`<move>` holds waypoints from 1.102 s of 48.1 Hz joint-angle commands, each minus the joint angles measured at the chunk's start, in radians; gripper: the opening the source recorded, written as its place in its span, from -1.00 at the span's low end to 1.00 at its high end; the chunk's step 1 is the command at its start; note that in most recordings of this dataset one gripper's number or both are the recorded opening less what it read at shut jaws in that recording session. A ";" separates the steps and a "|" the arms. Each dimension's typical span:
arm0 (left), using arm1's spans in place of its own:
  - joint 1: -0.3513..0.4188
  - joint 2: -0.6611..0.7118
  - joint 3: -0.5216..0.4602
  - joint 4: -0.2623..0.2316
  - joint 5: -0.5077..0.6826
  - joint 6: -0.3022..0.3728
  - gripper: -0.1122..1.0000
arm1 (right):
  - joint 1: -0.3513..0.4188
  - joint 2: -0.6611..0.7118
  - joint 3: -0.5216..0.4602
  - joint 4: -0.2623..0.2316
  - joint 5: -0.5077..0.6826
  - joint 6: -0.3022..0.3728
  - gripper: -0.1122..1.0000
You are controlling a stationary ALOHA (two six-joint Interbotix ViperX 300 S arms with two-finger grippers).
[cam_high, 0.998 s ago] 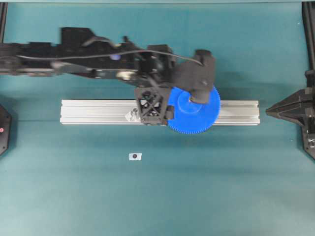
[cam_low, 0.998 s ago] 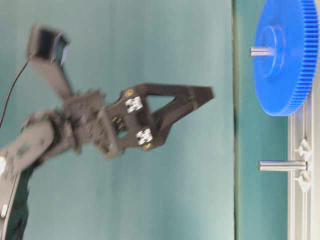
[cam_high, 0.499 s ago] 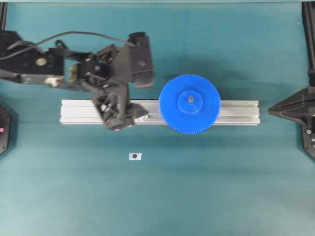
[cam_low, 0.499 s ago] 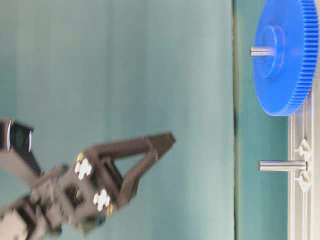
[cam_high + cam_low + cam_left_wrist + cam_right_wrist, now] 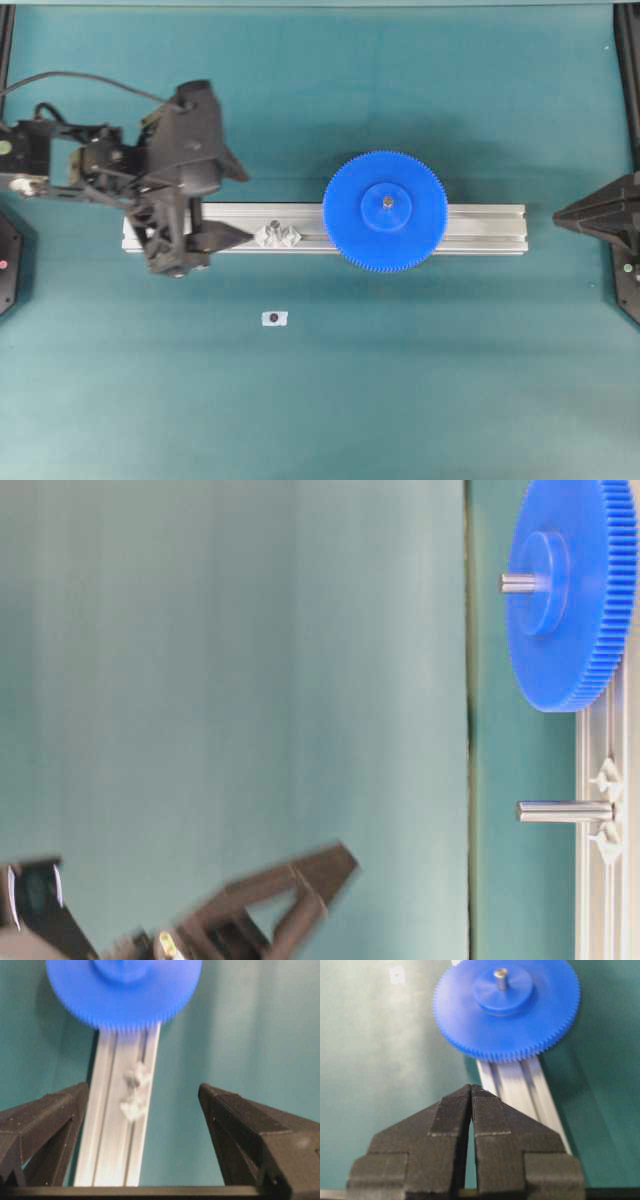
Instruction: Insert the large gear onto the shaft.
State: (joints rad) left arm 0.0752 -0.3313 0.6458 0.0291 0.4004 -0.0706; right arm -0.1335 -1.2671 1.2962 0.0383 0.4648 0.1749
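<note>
The large gear (image 5: pixel 385 211), a bright-blue toothed disc, lies flat on the aluminium rail (image 5: pixel 480 228). The tip of the shaft (image 5: pixel 386 201) pokes up through its hub, which also shows in the table-level view (image 5: pixel 518 582) and the right wrist view (image 5: pixel 500 973). My left gripper (image 5: pixel 243 206) hangs open over the rail's left end, well clear of the gear (image 5: pixel 122 990), with nothing between its fingers. My right gripper (image 5: pixel 471 1087) is shut and empty at the far right (image 5: pixel 565 212), pointing at the gear (image 5: pixel 506 1007).
A second grey pin (image 5: pixel 560 811) on a clear winged base (image 5: pixel 275 236) stands on the rail between the left gripper and the gear. A small white tag with a dark dot (image 5: pixel 274 318) lies on the teal mat in front of the rail.
My left gripper, open throughout, has pulled back leftward along the rail from over the gear. The gear stays seated on the shaft. The right arm has barely moved.
</note>
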 commanded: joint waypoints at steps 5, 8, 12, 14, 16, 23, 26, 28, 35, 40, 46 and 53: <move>-0.003 -0.072 0.049 0.002 -0.034 0.000 0.82 | -0.032 -0.009 -0.020 -0.014 0.018 0.006 -0.65; -0.003 -0.094 0.077 0.002 -0.054 0.000 0.82 | -0.041 -0.017 -0.020 -0.014 0.034 0.006 -0.65; -0.005 -0.129 0.115 0.002 -0.094 -0.006 0.82 | -0.048 -0.034 -0.017 -0.014 0.063 0.006 -0.65; -0.005 -0.153 0.141 0.002 -0.130 -0.011 0.82 | -0.046 -0.043 -0.015 -0.015 0.075 0.006 -0.65; -0.005 -0.172 0.163 0.002 -0.166 -0.012 0.82 | -0.048 -0.052 -0.014 -0.014 0.087 0.006 -0.65; -0.017 -0.210 0.225 0.002 -0.264 -0.009 0.82 | -0.048 -0.071 -0.008 -0.015 0.092 0.006 -0.65; -0.026 -0.213 0.244 0.002 -0.275 -0.011 0.82 | -0.048 -0.071 -0.005 -0.014 0.089 0.006 -0.65; -0.034 -0.213 0.253 0.002 -0.279 -0.011 0.82 | -0.048 -0.071 -0.005 -0.015 0.087 0.006 -0.65; -0.055 -0.209 0.278 0.002 -0.285 -0.012 0.82 | -0.048 -0.071 0.003 -0.014 0.071 0.006 -0.65; -0.061 -0.206 0.293 0.002 -0.310 -0.012 0.82 | -0.048 -0.071 0.009 -0.012 0.055 0.008 -0.65; -0.072 -0.206 0.307 0.002 -0.379 -0.009 0.82 | -0.048 -0.071 0.009 -0.014 0.049 0.008 -0.65; -0.080 -0.195 0.328 0.002 -0.449 -0.011 0.82 | -0.048 -0.069 0.009 -0.014 0.048 0.008 -0.65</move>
State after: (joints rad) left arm 0.0031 -0.5277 0.9771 0.0276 -0.0169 -0.0813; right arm -0.1764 -1.3453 1.3162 0.0245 0.5216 0.1749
